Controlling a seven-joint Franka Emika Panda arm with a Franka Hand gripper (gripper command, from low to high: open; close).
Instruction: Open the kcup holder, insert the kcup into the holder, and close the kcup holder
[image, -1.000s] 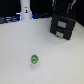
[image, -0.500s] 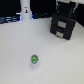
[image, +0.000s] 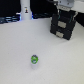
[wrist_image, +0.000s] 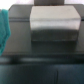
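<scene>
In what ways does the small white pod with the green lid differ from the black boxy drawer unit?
The small white pod with the green-and-blue lid is far smaller than the black boxy drawer unit. The pod is pale and round; the unit is dark and angular. The pod stands alone in open space; the unit has the gripper at its top. Both rest on the white table.

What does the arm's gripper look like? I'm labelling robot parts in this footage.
In the exterior view the gripper is a pale grey-white block above the black kcup holder. Dark fingers blend with the holder, so their shape is unclear. No cables or markings can be made out at this blur.
</scene>
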